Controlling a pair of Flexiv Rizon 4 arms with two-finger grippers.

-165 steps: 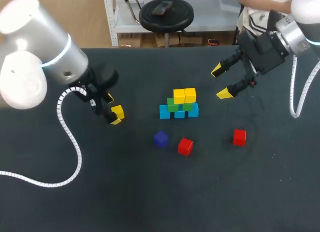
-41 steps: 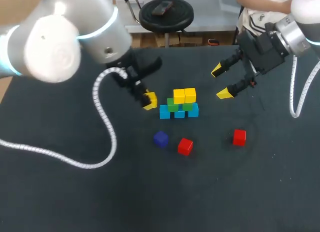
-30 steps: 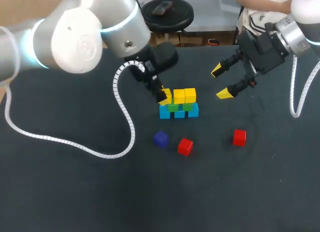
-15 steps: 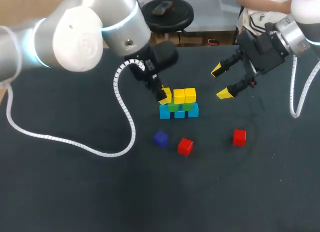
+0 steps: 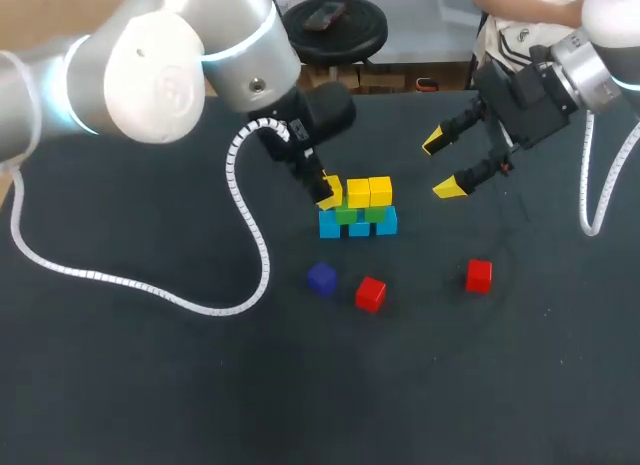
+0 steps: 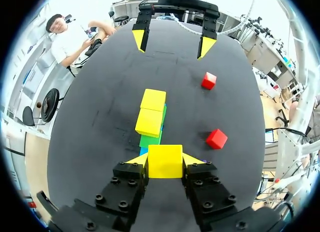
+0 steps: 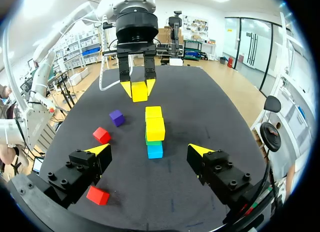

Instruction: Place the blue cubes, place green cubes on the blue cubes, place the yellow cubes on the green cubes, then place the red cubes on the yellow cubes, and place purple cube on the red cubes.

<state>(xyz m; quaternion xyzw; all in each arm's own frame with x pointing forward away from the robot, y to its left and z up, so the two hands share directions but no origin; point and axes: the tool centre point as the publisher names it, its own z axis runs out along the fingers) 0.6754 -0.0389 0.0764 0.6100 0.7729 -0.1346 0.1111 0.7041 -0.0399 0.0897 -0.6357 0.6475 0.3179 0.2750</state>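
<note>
The left gripper clasps a yellow cube at the left end of the cube stack. The right gripper hangs released, far right of it.

No readable text or labels anywhere.

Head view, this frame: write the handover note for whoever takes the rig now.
Left hand: shut on a small yellow cube, held at the stack's left end beside the two placed yellow cubes; not released.
Right hand: open, empty, above the black table to the right of the stack.
Done: blue cubes at the base, green cubes on them, two yellow on top.
Left: release the held cube, then stack the loose red cubes and the purple cube, all lying in front of the stack.
</note>
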